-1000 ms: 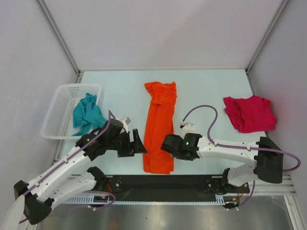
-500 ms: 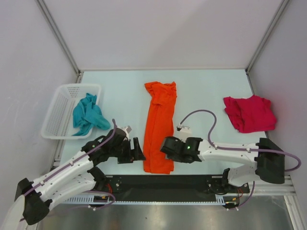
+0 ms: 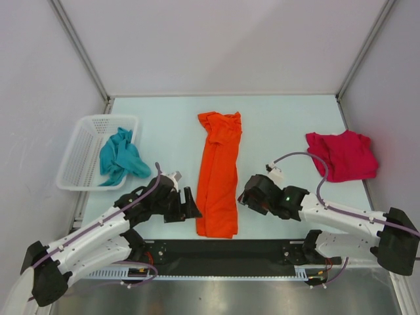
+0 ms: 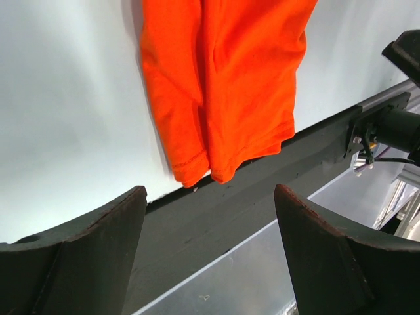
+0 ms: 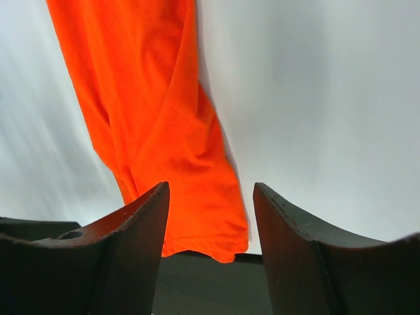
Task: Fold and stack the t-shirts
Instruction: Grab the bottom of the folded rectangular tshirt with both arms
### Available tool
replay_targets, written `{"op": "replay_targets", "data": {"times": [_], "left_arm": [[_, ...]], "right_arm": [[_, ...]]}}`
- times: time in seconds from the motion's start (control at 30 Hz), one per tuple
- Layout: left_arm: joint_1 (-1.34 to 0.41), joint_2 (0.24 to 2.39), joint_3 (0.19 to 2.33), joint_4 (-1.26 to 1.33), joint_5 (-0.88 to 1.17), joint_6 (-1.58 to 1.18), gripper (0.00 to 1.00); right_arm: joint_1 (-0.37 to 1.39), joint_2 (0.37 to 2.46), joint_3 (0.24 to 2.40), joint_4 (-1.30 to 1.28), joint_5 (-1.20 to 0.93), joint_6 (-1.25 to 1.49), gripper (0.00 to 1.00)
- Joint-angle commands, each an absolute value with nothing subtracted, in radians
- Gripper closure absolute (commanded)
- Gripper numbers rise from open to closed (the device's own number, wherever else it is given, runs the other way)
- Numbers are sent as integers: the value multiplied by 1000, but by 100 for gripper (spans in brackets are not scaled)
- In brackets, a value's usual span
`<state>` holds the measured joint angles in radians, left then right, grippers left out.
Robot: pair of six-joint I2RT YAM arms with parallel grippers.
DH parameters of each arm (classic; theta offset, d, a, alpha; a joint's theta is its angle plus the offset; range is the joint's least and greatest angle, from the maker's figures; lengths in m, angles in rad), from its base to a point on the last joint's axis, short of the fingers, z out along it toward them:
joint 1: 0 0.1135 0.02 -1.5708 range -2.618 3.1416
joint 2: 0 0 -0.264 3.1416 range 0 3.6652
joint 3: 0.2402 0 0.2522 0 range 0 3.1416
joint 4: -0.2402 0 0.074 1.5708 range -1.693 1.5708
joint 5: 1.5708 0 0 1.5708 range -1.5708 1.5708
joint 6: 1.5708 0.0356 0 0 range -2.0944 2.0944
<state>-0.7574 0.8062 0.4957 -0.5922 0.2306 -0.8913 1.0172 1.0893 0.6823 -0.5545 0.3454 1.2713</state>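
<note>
The orange t-shirt (image 3: 218, 174) lies as a long strip at centre, twelve to six. At its eight o'clock the left gripper (image 3: 191, 205), at four the right gripper (image 3: 245, 197) — both jaws spread, empty. At three the red t-shirt (image 3: 341, 155); at nine the teal t-shirt (image 3: 120, 157), spilling from the basket (image 3: 77, 157).

Orange t-shirt (image 3: 219, 172), crimson t-shirt (image 3: 341, 155), teal t-shirt (image 3: 119, 156)

This is a robot test cell in a lab, not a home. The pale worktop (image 3: 282, 125) is boxed in by plain white wall panels (image 3: 223, 39) set between bare metal posts (image 3: 80, 49). A left arm (image 3: 92, 233) and a right arm (image 3: 341, 213), white and black, are bolted to a black rail (image 3: 223, 249) at the near edge, and purple cables (image 3: 298, 154) loop off them. The household things are a white basket (image 3: 108, 118), an orange t-shirt (image 3: 220, 164), a red t-shirt (image 3: 341, 154) and a teal t-shirt (image 3: 118, 157).
</note>
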Motion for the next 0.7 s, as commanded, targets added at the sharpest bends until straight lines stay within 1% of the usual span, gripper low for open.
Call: {"op": "replay_targets", "data": {"times": [0.0,0.13,0.33,0.67], "left_arm": [[-762,811,448,-493,232,-922,16],[-773,822,416,-457,222,-939,16],[-781,844,388,-413,225,-942,16],[-845,959,411,-324,213,-966,17]], "right_arm": [[1025,1120,724,-523,321,1239,40],[1049,1138,692,-473,295,1269,40],[1094,1164,663,-465,293,1313,40],[1155,1120,574,-477,287,1405,40]]}}
